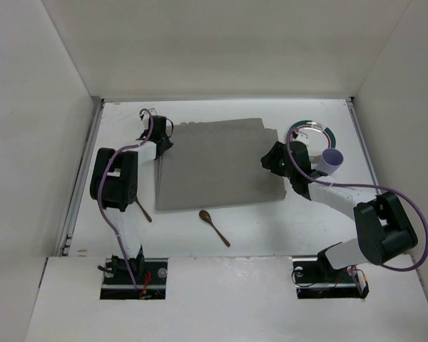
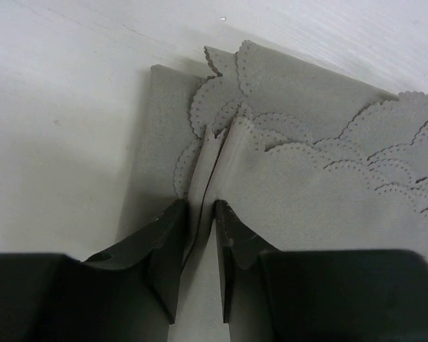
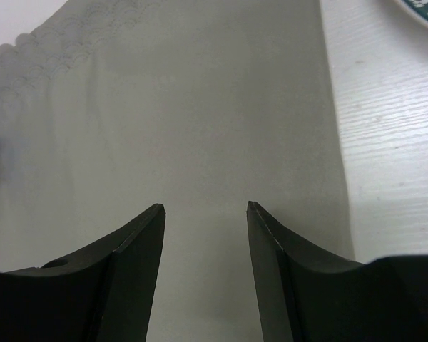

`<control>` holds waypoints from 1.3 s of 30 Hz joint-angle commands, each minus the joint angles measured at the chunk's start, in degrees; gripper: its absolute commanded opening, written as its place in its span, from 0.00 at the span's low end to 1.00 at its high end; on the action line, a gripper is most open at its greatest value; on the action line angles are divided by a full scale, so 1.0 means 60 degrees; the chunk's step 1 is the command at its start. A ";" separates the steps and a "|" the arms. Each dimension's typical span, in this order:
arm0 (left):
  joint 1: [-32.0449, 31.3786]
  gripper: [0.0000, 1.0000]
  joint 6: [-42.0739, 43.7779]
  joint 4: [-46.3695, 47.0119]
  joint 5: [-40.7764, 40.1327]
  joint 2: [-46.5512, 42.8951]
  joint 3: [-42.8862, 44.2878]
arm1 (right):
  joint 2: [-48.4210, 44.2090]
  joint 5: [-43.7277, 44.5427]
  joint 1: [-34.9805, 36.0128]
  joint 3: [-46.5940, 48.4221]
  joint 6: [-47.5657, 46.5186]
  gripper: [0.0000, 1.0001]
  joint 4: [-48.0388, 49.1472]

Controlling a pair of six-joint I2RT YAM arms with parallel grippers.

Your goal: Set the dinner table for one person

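Note:
A grey placemat [image 1: 214, 164] with scalloped edging lies on the white dinner table [image 1: 271, 231]. At its far left corner my left gripper [image 1: 160, 139] is shut on a raised fold of the placemat [image 2: 299, 178]; the cloth stands pinched in the narrow gap between the fingers of the left gripper [image 2: 200, 208]. My right gripper [image 1: 274, 160] hovers over the placemat's right edge. In the right wrist view the right gripper [image 3: 205, 208] stands open with only flat placemat [image 3: 185, 107] beneath it and nothing between the fingers.
A white plate with a green rim [image 1: 310, 134] and a purple cup [image 1: 333, 158] sit at the back right, the plate's rim [image 3: 424, 11] just beyond the placemat. Two brown spoons [image 1: 214, 226] [image 1: 143, 209] lie near the front. White walls enclose the table.

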 commanded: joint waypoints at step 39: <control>0.1217 0.28 -0.1504 0.0881 -0.1272 -0.1037 -0.0698 | 0.1472 0.0335 -0.0206 0.1788 -0.0322 0.72 -0.0270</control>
